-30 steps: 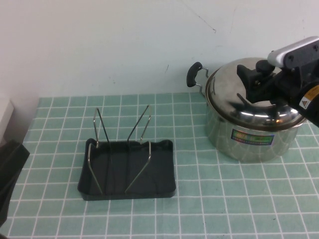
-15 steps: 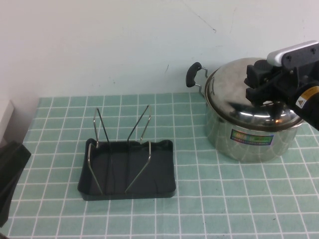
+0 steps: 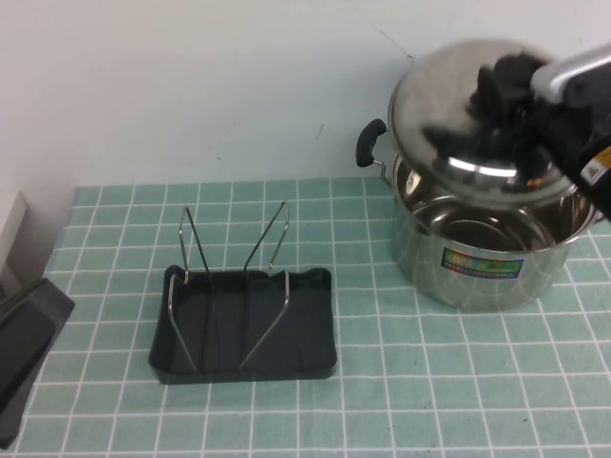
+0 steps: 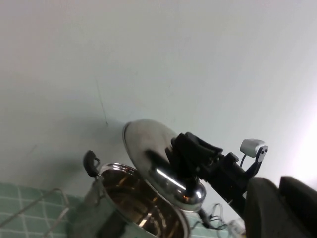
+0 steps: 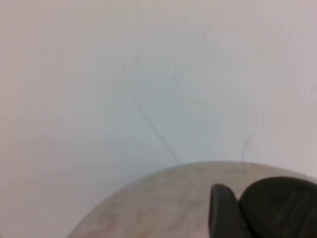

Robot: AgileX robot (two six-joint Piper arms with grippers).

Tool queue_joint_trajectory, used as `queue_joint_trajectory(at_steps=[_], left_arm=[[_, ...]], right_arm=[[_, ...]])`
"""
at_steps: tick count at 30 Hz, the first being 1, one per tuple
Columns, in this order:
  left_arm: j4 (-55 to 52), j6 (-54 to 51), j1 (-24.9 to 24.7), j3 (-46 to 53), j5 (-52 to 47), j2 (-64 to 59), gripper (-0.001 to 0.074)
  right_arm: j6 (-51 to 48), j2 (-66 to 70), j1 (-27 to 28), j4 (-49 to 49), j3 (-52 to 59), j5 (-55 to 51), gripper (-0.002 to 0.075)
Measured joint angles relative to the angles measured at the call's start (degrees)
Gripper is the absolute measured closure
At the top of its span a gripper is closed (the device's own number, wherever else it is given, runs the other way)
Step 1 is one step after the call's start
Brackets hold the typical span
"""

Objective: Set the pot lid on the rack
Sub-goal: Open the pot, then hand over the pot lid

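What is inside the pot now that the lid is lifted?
The pot shows only bare shiny walls. Its bottom is hidden by the lid, held above by the right gripper. The left gripper is parked at the table's left edge.

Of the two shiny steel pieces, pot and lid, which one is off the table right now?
The pot lid, tilted in the air in the right gripper. The pot stands open below; the left gripper sits parked.

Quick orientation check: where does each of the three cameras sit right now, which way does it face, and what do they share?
High view: raised on the robot's side, angled down at the rack and pot; right pincer holds the pot lid; left pincer low at the left edge.
Left wrist view: faces the wall, lifted pot lid and right pincer.
Right wrist view: faces the wall over the pot lid.
All three share the lid.
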State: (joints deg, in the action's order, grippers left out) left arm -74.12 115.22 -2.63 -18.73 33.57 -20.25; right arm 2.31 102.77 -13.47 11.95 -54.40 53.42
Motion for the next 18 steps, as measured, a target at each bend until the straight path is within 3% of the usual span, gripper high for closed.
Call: queue_joint_trajectory(at_steps=[5, 9, 13, 18], left_arm=[[-0.02, 12.43, 0.0, 0.0, 0.42, 0.0, 0.0602], [-0.12, 19.08, 0.0, 0.0, 0.64, 0.0, 0.0384], [-0.23, 24.3, 0.0, 0.0, 0.72, 0.0, 0.0141], [-0.32, 30.12, 0.0, 0.0, 0.72, 0.0, 0.0055]], right_arm=[[1.68, -7.05, -0.1, 2.94, 0.0, 2.22, 0.0379], [6.92, -13.43, -2.49, 12.04, 0.0, 2.71, 0.0379], [13.5, -18.11, -9.43, 22.11, 0.0, 3.86, 0.0379], [17.43, -19.23, -21.03, 28.52, 0.0, 3.6, 0.0379]])
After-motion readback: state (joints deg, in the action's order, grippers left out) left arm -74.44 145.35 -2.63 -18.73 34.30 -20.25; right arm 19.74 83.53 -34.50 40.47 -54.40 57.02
